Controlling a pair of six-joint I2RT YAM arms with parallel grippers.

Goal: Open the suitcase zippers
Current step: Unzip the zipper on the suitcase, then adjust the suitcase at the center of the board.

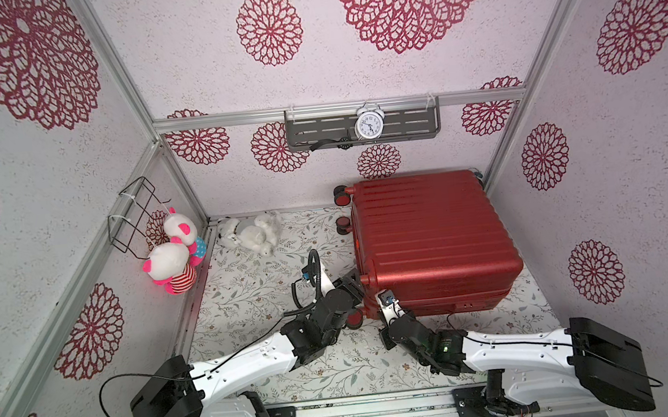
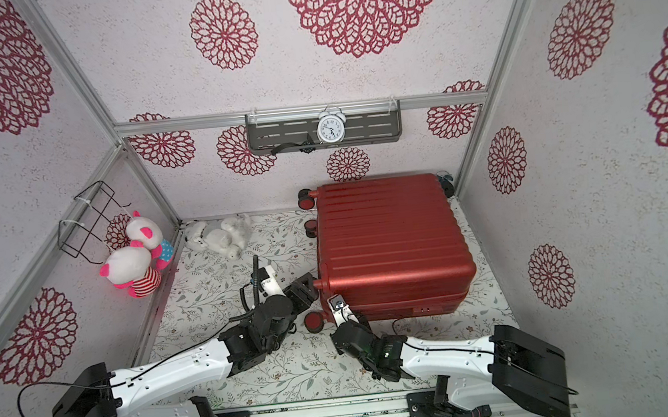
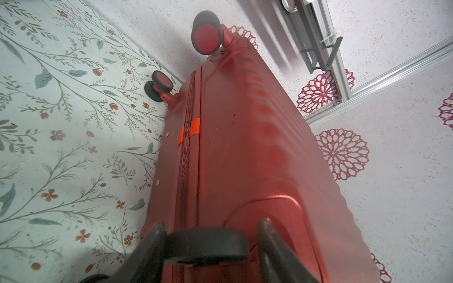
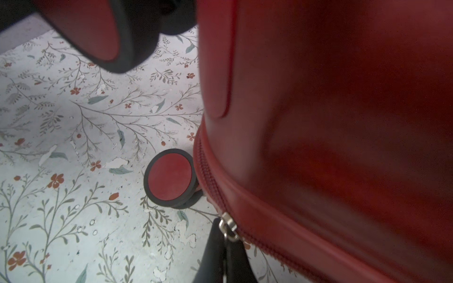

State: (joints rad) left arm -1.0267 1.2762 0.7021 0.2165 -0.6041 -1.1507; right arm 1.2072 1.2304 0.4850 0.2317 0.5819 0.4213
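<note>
The suitcase lies on the tabletop, right of centre in both top views. At its near corner the right gripper is pinched closed on a zipper pull. The left gripper straddles a wheel, jaws partly open.

Both arms extended forward, converging; left gripper jaws apart; right gripper clamped closed
</note>
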